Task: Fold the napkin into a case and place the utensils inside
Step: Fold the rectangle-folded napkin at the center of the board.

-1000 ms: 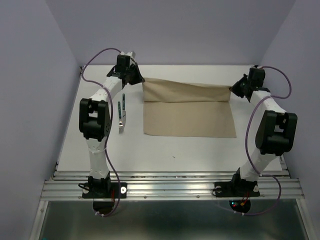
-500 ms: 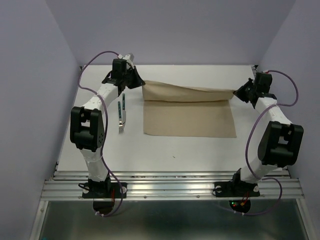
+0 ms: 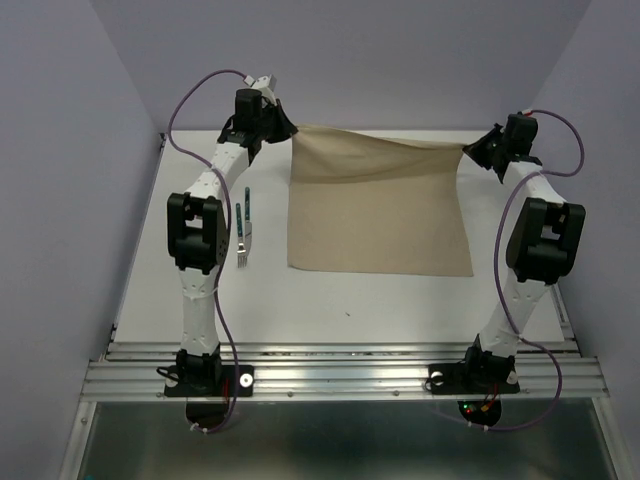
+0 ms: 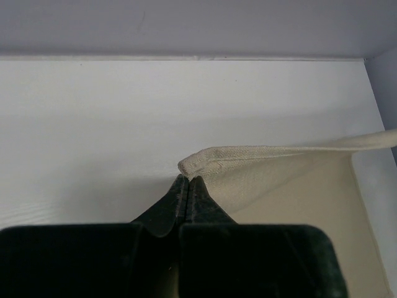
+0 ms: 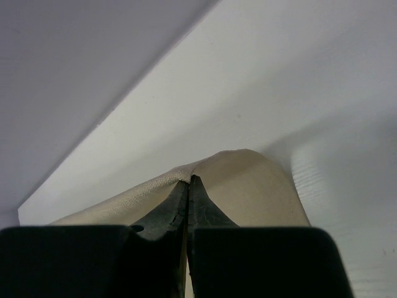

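The beige-tan napkin [image 3: 378, 205] is stretched between both arms, its far edge lifted near the back wall and its near edge lying on the table. My left gripper [image 3: 287, 133] is shut on the napkin's far left corner [image 4: 197, 162]. My right gripper [image 3: 466, 147] is shut on the far right corner [image 5: 205, 171]. The utensils [image 3: 243, 235], a tined fork and a slim dark green handled piece, lie on the table left of the napkin, beside the left arm. No case shape shows.
The white table [image 3: 400, 300] ends at a metal rail [image 3: 340, 370] in front. Purple walls close the back and both sides, close to both grippers.
Both grippers have risen and moved back toward the wall, lifting the napkin's held edge so the cloth has opened out from a folded strip to a larger sheet.
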Motion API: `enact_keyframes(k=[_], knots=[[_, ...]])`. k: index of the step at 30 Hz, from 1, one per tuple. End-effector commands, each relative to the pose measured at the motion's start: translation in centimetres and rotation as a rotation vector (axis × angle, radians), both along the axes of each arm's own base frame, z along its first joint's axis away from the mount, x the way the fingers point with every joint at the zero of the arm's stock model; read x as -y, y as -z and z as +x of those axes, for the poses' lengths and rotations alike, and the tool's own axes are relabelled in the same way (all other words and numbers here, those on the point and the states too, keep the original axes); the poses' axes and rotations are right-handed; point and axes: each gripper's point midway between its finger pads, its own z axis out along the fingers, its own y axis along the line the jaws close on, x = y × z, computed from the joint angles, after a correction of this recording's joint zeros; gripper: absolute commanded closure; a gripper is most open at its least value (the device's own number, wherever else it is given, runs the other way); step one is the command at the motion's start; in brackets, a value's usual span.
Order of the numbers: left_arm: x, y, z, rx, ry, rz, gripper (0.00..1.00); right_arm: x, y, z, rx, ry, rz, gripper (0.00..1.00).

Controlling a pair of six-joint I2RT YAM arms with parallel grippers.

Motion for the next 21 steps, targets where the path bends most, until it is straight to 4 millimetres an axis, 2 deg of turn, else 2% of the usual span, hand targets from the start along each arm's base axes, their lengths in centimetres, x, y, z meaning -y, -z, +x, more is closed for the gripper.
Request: enact_keyframes(k=[1,5,8,9,10,11,12,13,14,15,20,21], knots=[[0.0,-2.4,2.3,0.090,0.017,-0.003,1.00,1.0,-2.7,2.7,0.118,0.001,0.024,0.99],[0.1,-1.6,2.6,0.075,0.024,0.004,1.00,0.9,-2.3,2.6,0.110,-0.007,0.023,0.99],[-0.2,-1.0,1.9,0.061,0.021,0.023,1.00,0.5,-1.9,0.9,0.087,-0.005,0.023,0.99],[-0.4,-1.9,1.5,0.073,0.019,0.025,1.00,0.4,-1.7,0.4,0.080,-0.007,0.022,0.99],[-0.6,-0.9,1.0,0.053,0.017,0.036,1.00,0.2,-1.4,-0.8,0.065,-0.008,0.021,0.99],[-0.8,-0.9,0.1,0.045,0.017,0.041,1.00,0.1,-1.3,-1.4,0.057,-0.007,0.019,0.99],[-0.8,-1.9,0.0,0.064,0.017,0.037,1.00,-0.1,-1.0,-2.2,0.045,-0.006,0.020,0.99],[-1.0,-0.8,-0.8,0.038,0.018,0.044,1.00,-0.3,-0.6,-3.1,0.025,-0.010,0.018,0.99],[-1.1,-0.6,-1.3,0.032,0.017,0.044,1.00,-0.5,1.1,-4.5,-0.020,-0.009,0.025,0.99],[-1.2,-0.5,-2.6,0.016,0.021,0.039,1.00,-0.6,0.1,-5.5,-0.011,-0.001,0.018,0.99],[-0.8,0.7,-6.7,-0.031,0.047,0.011,1.00,-1.7,2.4,-11.0,-0.100,0.008,0.034,0.99],[-0.4,0.0,-7.9,-0.025,0.056,0.002,1.00,-1.9,3.0,-12.6,-0.122,0.018,0.029,0.99]])
